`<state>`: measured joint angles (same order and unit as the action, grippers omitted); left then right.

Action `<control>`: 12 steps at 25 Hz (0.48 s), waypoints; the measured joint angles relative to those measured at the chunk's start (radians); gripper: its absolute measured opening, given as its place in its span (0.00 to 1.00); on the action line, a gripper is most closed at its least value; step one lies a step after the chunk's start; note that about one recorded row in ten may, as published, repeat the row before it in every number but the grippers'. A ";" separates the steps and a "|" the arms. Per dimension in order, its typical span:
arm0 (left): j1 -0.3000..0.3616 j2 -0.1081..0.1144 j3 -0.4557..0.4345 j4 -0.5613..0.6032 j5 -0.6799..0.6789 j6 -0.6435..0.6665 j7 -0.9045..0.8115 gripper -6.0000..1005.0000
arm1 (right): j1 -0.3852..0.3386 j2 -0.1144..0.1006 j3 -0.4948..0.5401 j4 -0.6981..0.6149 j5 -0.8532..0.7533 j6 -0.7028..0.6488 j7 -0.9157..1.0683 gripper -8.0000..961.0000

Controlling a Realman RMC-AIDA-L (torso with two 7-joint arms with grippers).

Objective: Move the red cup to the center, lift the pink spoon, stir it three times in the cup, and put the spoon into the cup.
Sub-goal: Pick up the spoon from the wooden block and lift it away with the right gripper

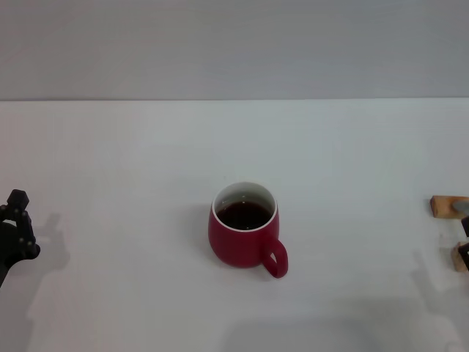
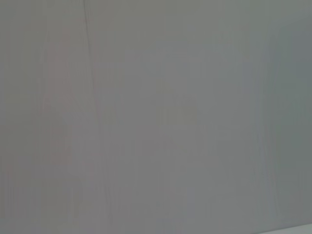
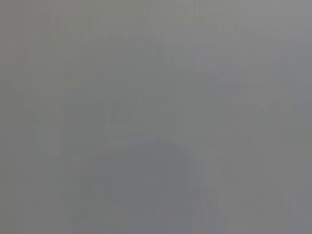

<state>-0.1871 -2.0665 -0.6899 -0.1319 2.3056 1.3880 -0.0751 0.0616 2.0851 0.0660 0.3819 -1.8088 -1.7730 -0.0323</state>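
- The cup (image 1: 244, 233) stands upright near the middle of the table (image 1: 132, 154) in the head view.
- Its loop handle (image 1: 275, 258) points toward about 5 o'clock, that is toward the robot and a little to the right.
- Inside the cup there is a dark liquid, and the white inner wall shows above it.
- The spoon cannot be found in any view; no pale-pink thing shows on the table or in the cup.
- The left gripper (image 1: 15, 235) is at the 9 o'clock edge of the head view, well apart from the cup. Only a black part of it shows, so I cannot tell how its jaws stand.
- At the 3 o'clock edge there are two tan wooden blocks (image 1: 448, 206), one nearer to the robot than the other, and both are cut by the frame.
- The right gripper may be at those blocks, but it is too much cut off to tell, and its jaws cannot be told either.
- Both wrist views show only a plain grey surface.
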 joint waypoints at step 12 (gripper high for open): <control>0.007 0.000 0.000 -0.002 0.000 -0.001 0.000 0.00 | 0.009 0.000 0.000 0.000 -0.005 0.004 0.000 0.79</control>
<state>-0.1801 -2.0662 -0.6903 -0.1344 2.3055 1.3874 -0.0751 0.0703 2.0855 0.0659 0.3819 -1.8135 -1.7687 -0.0322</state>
